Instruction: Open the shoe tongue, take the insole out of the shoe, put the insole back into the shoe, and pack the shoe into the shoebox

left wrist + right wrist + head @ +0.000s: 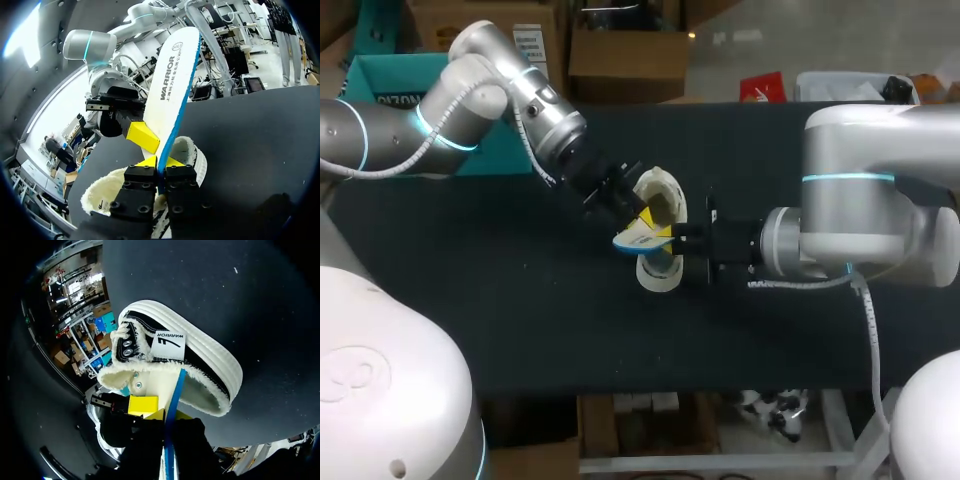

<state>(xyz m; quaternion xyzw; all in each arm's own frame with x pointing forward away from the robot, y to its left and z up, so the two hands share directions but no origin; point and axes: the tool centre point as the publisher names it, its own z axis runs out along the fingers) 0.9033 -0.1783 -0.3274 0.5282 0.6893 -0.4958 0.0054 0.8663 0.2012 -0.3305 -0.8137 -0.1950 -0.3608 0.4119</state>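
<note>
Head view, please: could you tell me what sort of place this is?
Probably a robotics lab workbench: a left arm and a right arm meet over a dark table, handling a shoe and its insole, with a shoebox at the far edge.

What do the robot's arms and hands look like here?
Both arms are rounded silver-white tubes: the left arm and right arm each carry a glowing cyan ring and a white coiled cable. The left hand and right hand are black blocks with two bright yellow fingertips.
</note>
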